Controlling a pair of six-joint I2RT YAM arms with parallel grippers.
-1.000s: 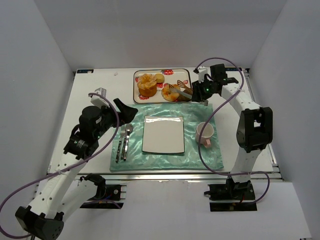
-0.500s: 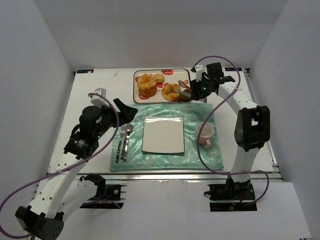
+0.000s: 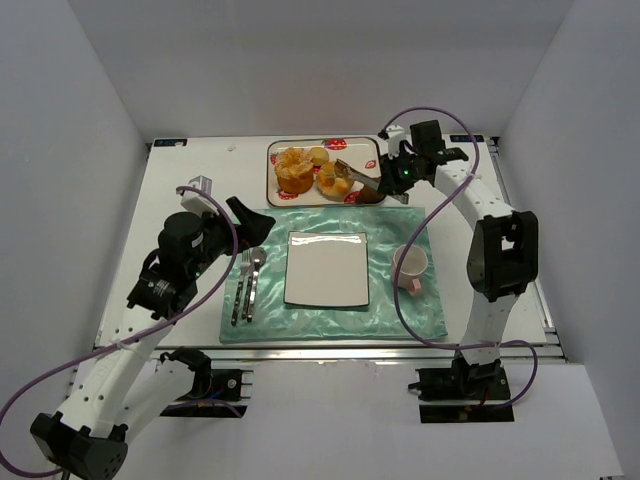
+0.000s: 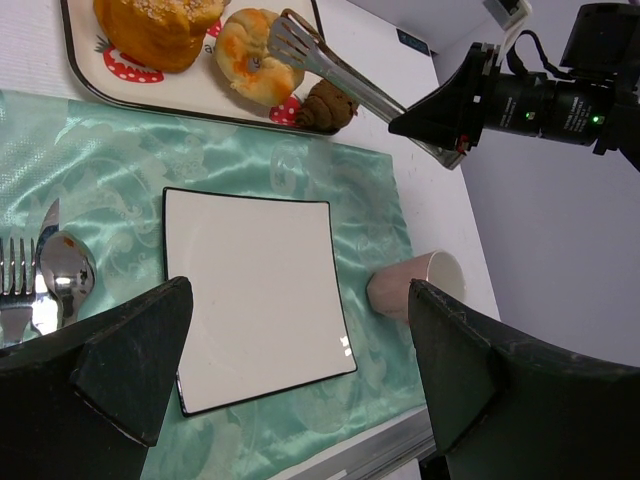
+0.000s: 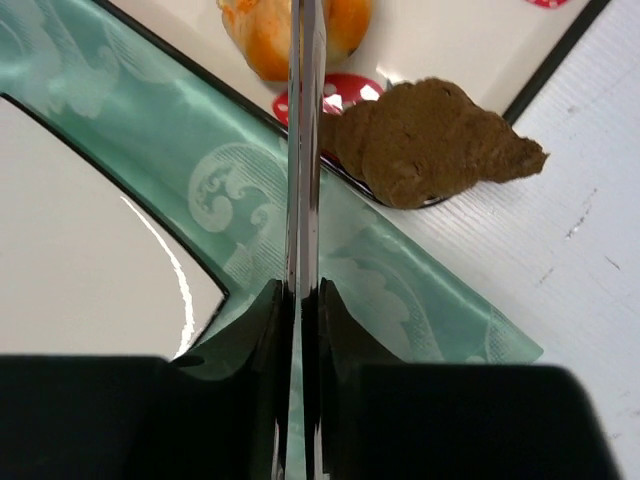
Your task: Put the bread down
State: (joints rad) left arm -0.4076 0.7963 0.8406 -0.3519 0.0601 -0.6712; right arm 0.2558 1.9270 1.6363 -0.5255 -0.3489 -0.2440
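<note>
On the far side of the white desk (image 3: 180,170) we see a white rectangular tray (image 4: 200,90) with a dark rim and red strawberry prints, and all the bread lies on it: 4 pieces. A large golden sugared roll (image 3: 292,172) sits at the tray's left, with a small pale bun (image 3: 318,155) just beyond it. A round orange-glazed bun (image 4: 255,55) lies near the middle, and a dark brown lumpy pastry (image 5: 430,140) rests on the tray's near right corner, partly over the rim.

The right arm (image 3: 500,250) reaches in from the right. Its jaws are clamped tight on the handle end of a pair of long metal tongs (image 4: 340,75), whose 2 blades are squeezed almost together. The tongs slant left over the tray, passing just beside the brown pastry, and their tips are at the orange-glazed bun. We cannot tell whether they pinch it.

The left arm (image 3: 170,270) hangs over the left of the desk, its jaws spread wide and holding nothing.

Nearer to us, a teal satin placemat (image 4: 100,180) carries a white square plate (image 3: 327,268), bare, at its middle. A pink cup (image 3: 410,265) lies to the plate's right, and a fork (image 4: 12,280) and spoon (image 4: 65,270) lie to its left.
</note>
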